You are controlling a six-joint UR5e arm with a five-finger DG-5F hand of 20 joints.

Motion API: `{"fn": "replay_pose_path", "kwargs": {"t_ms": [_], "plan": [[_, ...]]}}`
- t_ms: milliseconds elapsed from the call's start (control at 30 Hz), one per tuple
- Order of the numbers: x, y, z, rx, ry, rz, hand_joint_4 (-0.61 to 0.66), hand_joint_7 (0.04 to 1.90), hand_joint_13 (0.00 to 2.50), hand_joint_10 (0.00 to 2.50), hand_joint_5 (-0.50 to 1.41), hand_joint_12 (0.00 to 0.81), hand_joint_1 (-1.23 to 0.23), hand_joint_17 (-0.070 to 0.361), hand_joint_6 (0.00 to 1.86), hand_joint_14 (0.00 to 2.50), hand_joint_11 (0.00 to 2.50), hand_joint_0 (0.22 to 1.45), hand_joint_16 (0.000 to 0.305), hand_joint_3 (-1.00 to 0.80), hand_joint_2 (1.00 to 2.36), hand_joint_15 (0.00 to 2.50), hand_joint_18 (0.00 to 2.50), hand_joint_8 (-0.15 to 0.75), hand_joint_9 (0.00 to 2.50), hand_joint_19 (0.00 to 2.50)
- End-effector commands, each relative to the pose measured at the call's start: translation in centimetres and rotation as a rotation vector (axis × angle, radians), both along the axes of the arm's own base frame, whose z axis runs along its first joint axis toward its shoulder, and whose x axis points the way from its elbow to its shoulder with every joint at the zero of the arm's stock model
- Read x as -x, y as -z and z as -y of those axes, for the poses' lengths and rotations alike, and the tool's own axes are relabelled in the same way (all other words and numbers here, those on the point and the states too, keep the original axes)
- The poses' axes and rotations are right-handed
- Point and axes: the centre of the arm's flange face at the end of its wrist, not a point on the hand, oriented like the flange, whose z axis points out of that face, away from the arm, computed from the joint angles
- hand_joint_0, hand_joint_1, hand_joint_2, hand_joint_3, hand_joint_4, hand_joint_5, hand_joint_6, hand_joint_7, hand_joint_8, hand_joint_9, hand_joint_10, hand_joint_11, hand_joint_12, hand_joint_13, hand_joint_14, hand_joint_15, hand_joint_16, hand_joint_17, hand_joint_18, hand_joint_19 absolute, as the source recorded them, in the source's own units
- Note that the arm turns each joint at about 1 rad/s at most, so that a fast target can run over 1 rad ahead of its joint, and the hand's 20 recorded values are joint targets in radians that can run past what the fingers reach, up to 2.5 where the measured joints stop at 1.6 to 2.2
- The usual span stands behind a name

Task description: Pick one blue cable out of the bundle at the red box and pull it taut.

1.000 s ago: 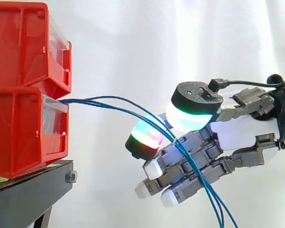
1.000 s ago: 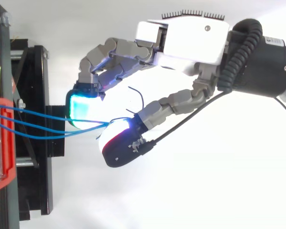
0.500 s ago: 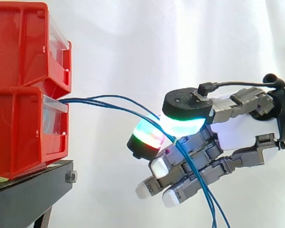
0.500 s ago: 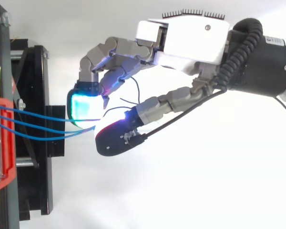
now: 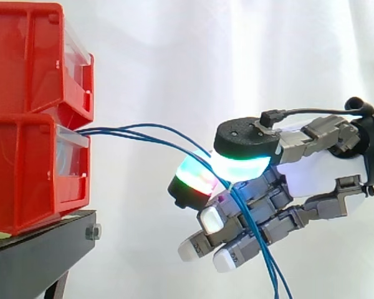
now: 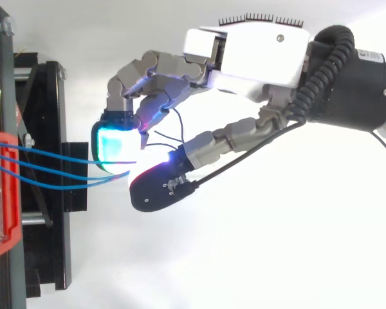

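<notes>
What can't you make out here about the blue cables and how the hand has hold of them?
- How many blue cables are actually pinched: in the side and top views, the pads of the hand's fingers cover the contact.
- The cables' far ends: in the side view, they are cut off by the bottom edge.
- Where the cables are anchored: in both views, this is hidden inside the lower red bin.

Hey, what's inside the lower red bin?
Three blue cables come out of the clear front of the lower red bin toward the hand. The bin's red walls hide how they lie inside.
</notes>
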Motion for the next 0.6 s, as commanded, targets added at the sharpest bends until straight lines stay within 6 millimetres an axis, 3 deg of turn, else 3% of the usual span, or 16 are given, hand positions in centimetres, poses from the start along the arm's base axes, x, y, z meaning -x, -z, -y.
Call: {"fn": "replay_pose_path", "kwargs": {"t_ms": [0,100,467,567], "plan": [[0.01,0.0,0.07,0.0,0.002,0.0,-0.23,1.05,0.31,0.01,-0.18,0.315,-0.91,0.102,0.9,0.0,0.6,0.78,0.045,-0.39,1.01,0.08,0.44,0.214,0.81,0.23],[0.01,0.0,0.07,0.0,0.002,0.0,-0.22,1.13,0.3,0.01,-0.18,0.312,-0.92,0.102,0.9,0.0,0.59,0.8,0.045,-0.43,1.0,0.07,0.43,0.206,0.8,0.22],[-0.04,-0.07,-0.06,0.0,-0.001,0.001,-0.25,1.11,0.27,0.01,-0.19,0.3,-0.9,0.099,0.91,0.0,0.56,0.83,0.044,-0.5,1.0,0.07,0.42,0.185,0.77,0.21],[-0.02,-0.07,0.05,0.0,0.001,0.001,-0.15,1.14,0.27,0.01,-0.19,0.292,-0.9,0.097,0.89,0.0,0.55,0.78,0.043,-0.5,1.0,0.07,0.44,0.177,0.78,0.21]]}}
